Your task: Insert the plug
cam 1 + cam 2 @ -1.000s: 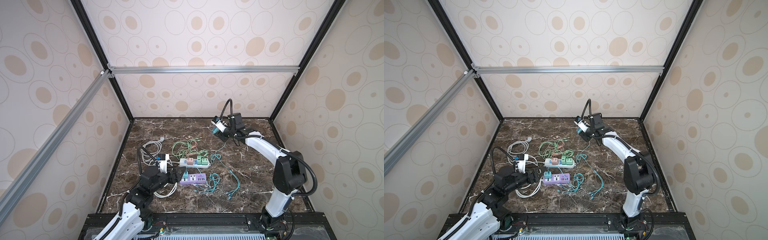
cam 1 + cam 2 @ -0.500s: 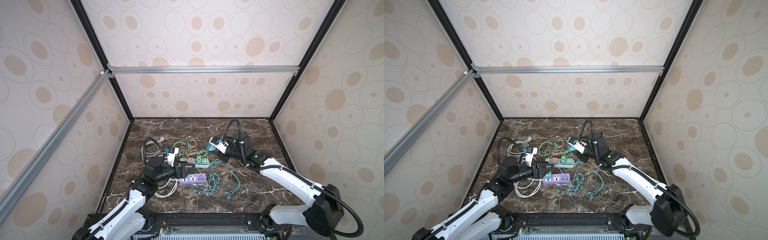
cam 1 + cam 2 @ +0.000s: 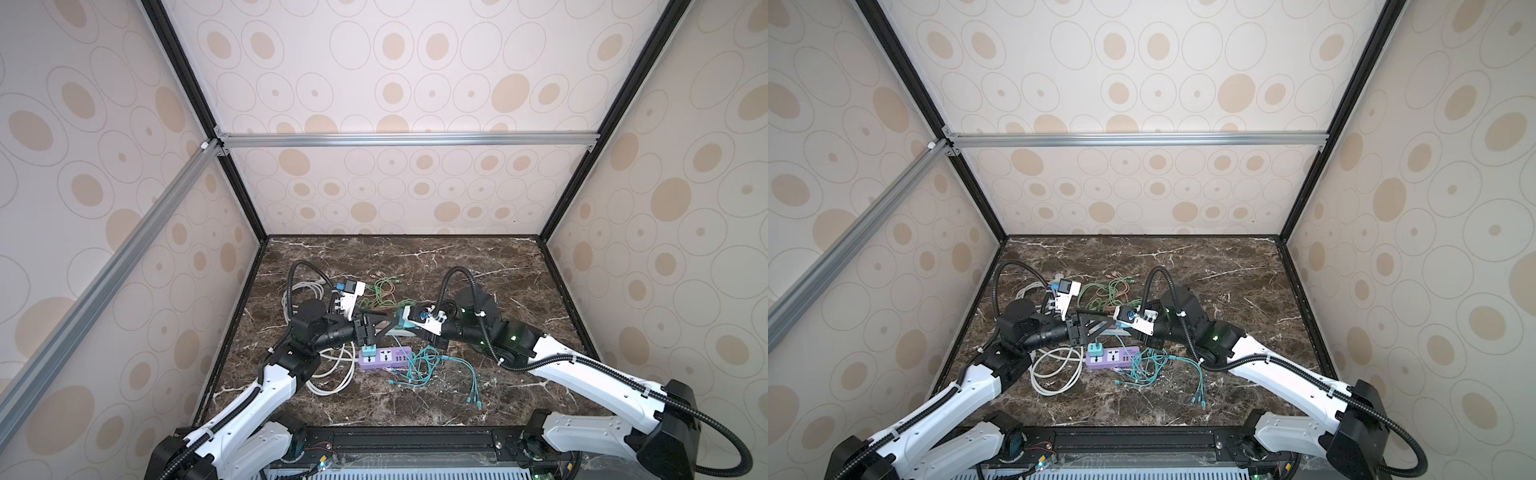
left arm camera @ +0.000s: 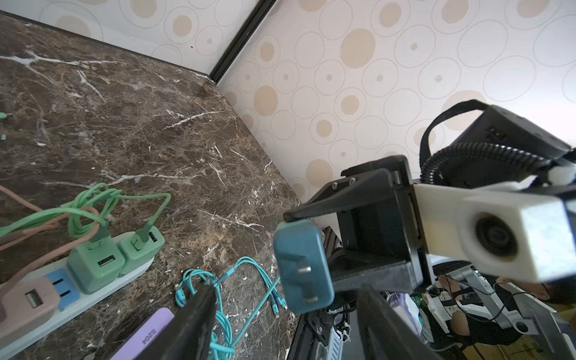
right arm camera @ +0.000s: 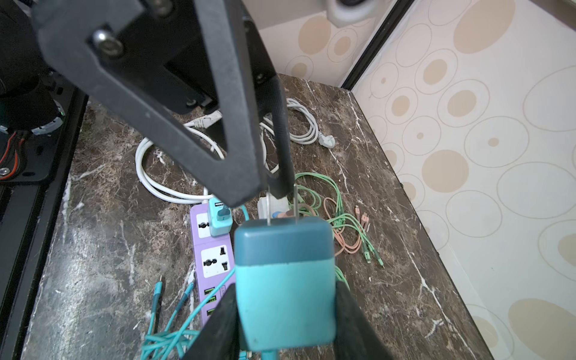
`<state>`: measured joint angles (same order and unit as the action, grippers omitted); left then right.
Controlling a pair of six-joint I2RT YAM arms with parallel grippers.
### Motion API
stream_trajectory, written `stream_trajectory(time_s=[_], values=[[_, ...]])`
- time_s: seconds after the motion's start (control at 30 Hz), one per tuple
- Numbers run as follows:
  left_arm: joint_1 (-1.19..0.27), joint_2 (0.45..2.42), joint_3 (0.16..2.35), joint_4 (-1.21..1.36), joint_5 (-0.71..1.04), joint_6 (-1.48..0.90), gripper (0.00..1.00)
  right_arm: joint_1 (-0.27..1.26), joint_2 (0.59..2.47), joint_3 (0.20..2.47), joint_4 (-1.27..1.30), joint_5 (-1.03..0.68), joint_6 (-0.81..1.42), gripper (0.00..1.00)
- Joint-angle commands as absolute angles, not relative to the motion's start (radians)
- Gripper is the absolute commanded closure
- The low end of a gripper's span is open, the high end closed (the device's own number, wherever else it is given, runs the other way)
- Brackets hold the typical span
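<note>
Right wrist view: gripping teal plug in right pincer, aloft over worktop, prongs pointing at left pincer, spread wide and empty; not inserted yet, probably handover, lining up on free socket of purple strip and pushing in remaining.

Power strips: two; one purple power strip nearer, one white power strip just behind it.

USB adapters: five; on the white strip, one pink adapter, one green adapter and a second green adapter; on the purple strip, one light-blue adapter; raised above the table, one teal adapter.

Universal sockets on the purple strip: two; one occupied, one free.

White cord coils, at the left: two; one near coil, one far coil.

Thin-cable tangles: two; one teal tangle, one green-and-pink tangle; the number of strands cannot be told.

Robot arms: two; left arm, right arm.
</note>
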<state>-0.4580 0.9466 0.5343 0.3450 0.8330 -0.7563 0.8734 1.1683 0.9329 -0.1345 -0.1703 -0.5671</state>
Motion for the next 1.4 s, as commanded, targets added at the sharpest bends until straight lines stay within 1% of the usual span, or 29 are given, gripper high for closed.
stream_trajectory(time_s=[0.0, 0.1, 0.27, 0.4, 0.6, 0.9, 1.03, 1.17, 1.27, 1.3, 1.37], values=[[-0.463, 0.944, 0.564, 0.401, 0.876, -0.776, 0.31, 0.902, 1.170, 0.963, -0.125, -0.126, -0.604, 0.79], [-0.465, 0.944, 0.563, 0.395, 0.876, -0.776, 0.34, 0.920, 1.180, 0.971, -0.125, -0.098, -0.616, 0.79], [-0.468, 0.963, 0.552, 0.405, 0.893, -0.792, 0.44, 0.941, 1.197, 0.977, -0.120, -0.068, -0.627, 0.79], [-0.472, 0.965, 0.539, 0.440, 0.904, -0.815, 0.49, 0.948, 1.206, 0.983, -0.124, -0.050, -0.640, 0.79], [-0.479, 0.975, 0.545, 0.441, 0.917, -0.817, 0.53, 0.948, 1.200, 0.991, -0.129, -0.041, -0.652, 0.79], [-0.500, 1.008, 0.548, 0.447, 0.920, -0.811, 0.56, 0.955, 1.199, 0.994, -0.138, -0.025, -0.674, 0.79], [-0.503, 1.018, 0.550, 0.451, 0.909, -0.809, 0.64, 0.955, 1.207, 0.994, -0.141, -0.013, -0.677, 0.79], [-0.504, 1.019, 0.549, 0.451, 0.901, -0.805, 0.70, 0.955, 1.210, 0.988, -0.136, -0.007, -0.682, 0.79], [-0.505, 1.022, 0.549, 0.452, 0.899, -0.805, 0.74, 0.956, 1.211, 0.986, -0.132, -0.003, -0.681, 0.76], [-0.504, 1.021, 0.549, 0.453, 0.896, -0.805, 0.75, 0.955, 1.212, 0.983, -0.129, 0.000, -0.680, 0.72], [-0.504, 1.019, 0.548, 0.456, 0.889, -0.804, 0.77, 0.955, 1.209, 0.974, -0.118, 0.009, -0.664, 0.61]])
